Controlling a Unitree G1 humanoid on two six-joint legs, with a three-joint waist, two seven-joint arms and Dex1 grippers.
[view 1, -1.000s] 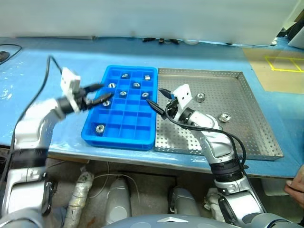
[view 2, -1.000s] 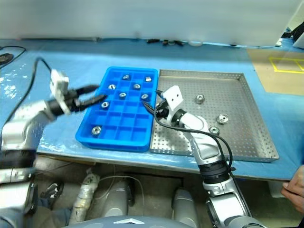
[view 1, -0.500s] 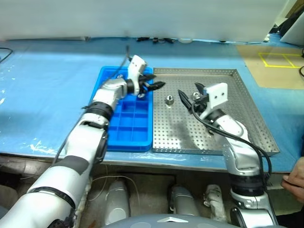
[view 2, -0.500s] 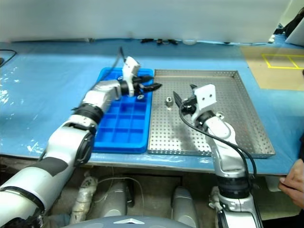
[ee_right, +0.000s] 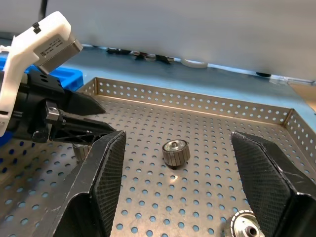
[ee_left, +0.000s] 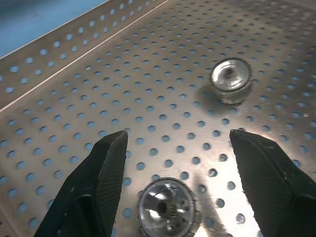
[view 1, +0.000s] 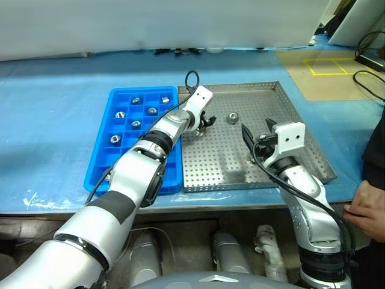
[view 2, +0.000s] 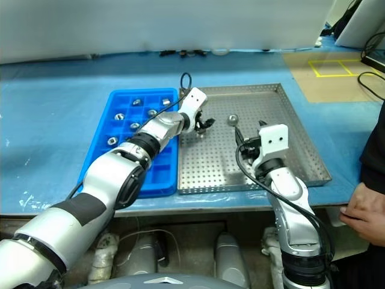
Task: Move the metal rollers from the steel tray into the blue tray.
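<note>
Blue-covered bench: perforated steel tray [view 1: 289, 99] holds ribbed rollers [ee_left: 167, 207]; both pincers [ee_left: 180, 173] [ee_right: 175, 182] gape empty.

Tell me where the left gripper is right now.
The left gripper hangs open over the steel tray near its edge beside the blue tray, with a metal roller lying just beneath its open jaws.

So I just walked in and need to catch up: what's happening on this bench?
A two-armed robot is moving metal rollers from the steel tray into the blue tray, where several already sit. The left gripper reaches over the steel tray with open jaws around a roller lying on the floor, not yet gripped. The right gripper hovers open and empty over the same tray. Another roller lies nearby.
</note>
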